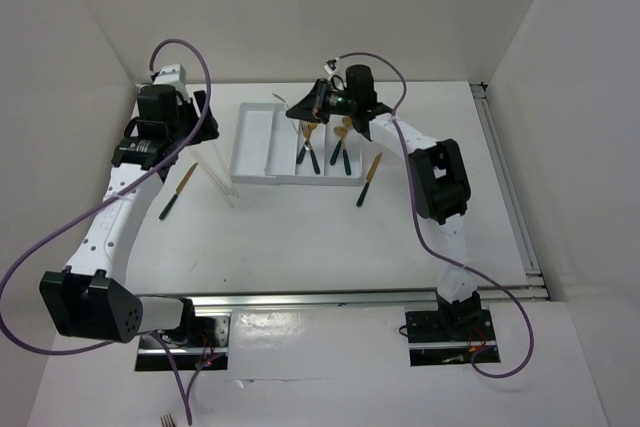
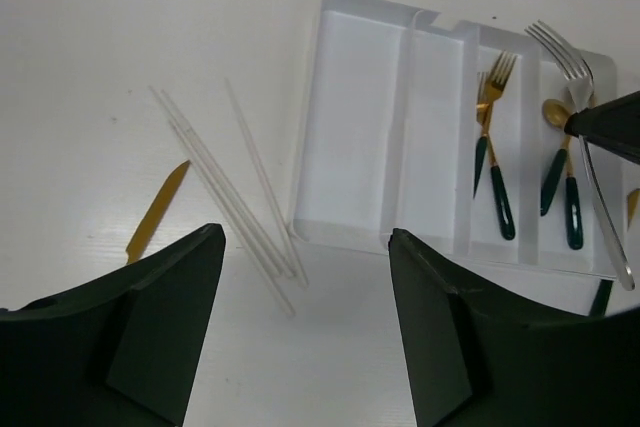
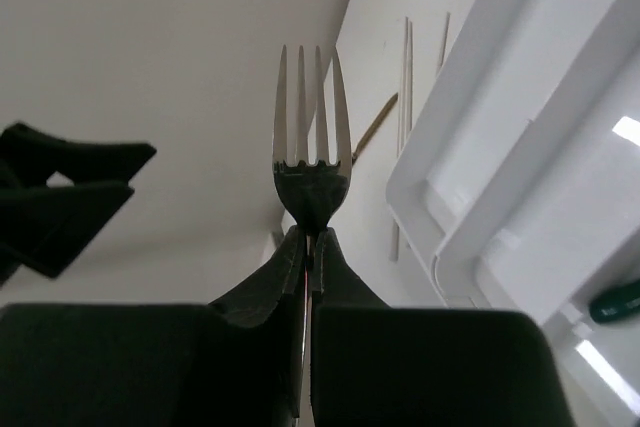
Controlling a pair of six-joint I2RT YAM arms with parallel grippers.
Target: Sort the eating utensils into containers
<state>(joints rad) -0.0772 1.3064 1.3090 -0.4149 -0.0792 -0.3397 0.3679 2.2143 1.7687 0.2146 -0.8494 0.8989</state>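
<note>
Silver steel showed between the right fingers (image 3: 283, 282), which were pinched tight on the neck of the silver fork (image 3: 310, 117). Its tines stood out beyond the fingertips and its handle trailed back under them. A grip so close to the head was probably meant to stop the slim piece swinging. Just beside and below those fingers lay the white tray (image 3: 470, 147). The fork hung over the tray's far end, seemingly so it could go down in the empty compartment next to the gold forks. The left fingers (image 2: 165, 347) were spread wide and empty above the tabletop (image 2: 90, 67). Clear sticks (image 2: 235, 192) lay ahead between them, and a gold knife (image 2: 155, 212) lay just ahead of the left-hand one, likely the next pick.
</note>
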